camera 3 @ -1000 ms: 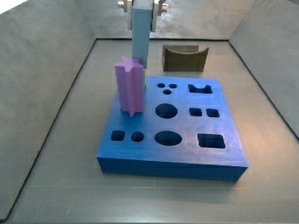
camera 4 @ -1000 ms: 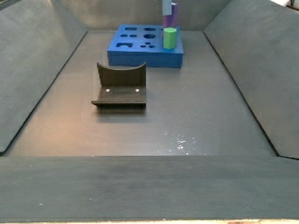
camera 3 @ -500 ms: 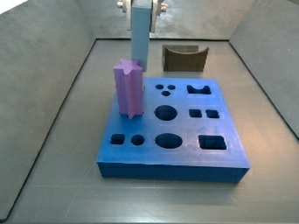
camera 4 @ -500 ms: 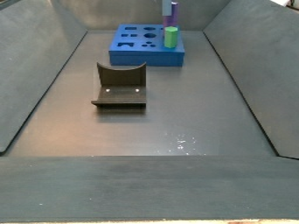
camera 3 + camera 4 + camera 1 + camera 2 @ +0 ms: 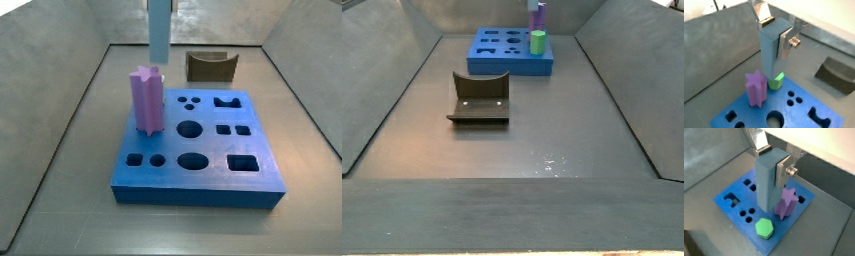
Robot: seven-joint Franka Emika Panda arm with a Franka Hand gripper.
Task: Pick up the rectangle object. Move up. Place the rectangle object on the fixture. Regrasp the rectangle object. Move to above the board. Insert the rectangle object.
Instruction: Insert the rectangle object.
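Note:
My gripper is shut on the rectangle object, a long light-blue bar held upright by its top end; both also show in a wrist view, the gripper and the bar. The bar hangs over the blue board, next to the purple star-topped prism and the green peg. In a side view the bar runs out of the top of the frame above the board; the gripper is out of view there. The fixture stands behind the board.
The board lies at the far end of a grey walled tray, with the purple prism and green peg standing in it. The fixture sits in the middle of the floor. Several board holes stand open.
The gripper has risen with the bar: its fingers showed at the top of the side view before and are now out of frame. The board has also shifted slightly.

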